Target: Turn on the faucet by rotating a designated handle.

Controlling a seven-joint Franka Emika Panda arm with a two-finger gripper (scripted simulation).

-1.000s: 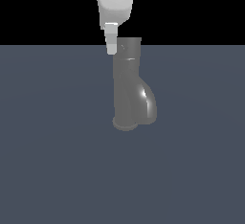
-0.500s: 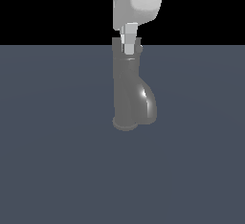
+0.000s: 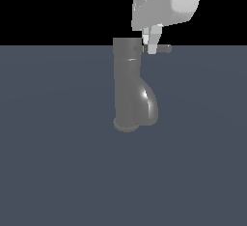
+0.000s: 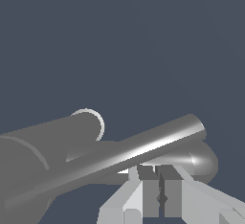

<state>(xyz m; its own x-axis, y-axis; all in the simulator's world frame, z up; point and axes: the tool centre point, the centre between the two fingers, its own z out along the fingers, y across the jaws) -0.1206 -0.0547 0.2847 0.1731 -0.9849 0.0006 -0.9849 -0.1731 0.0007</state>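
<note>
Slate-blue table (image 3: 53,172) fills the lower part of the exterior view and the whole backdrop of the wrist view, under a black band of background.

Next in size is the white robot arm, whose blocky last link comes down from the upper edge, toward the exterior view's right.

The faucet (image 3: 126,82) stands on the table near the middle of the exterior view: a glossy dark grey upright cylinder on a round base, with a bulging curved spout swelling out low on the exterior view's right. In the wrist view it shows as a thick grey cylinder (image 4: 43,144) lying across the frame.

The handle (image 3: 164,49) is a thin grey rod projecting sideways from the faucet's top toward the exterior view's right. In the wrist view it is a bright, shiny bar (image 4: 143,149) running diagonally just in front of the fingers.

The fingers (image 3: 152,45) hang from the white link, pointing down, and meet the handle close to where it leaves the cylinder. In the wrist view the two pads (image 4: 148,189) stand nearly together with only a narrow dark slit between them; whether they pinch the handle or merely press against it, I cannot tell.
</note>
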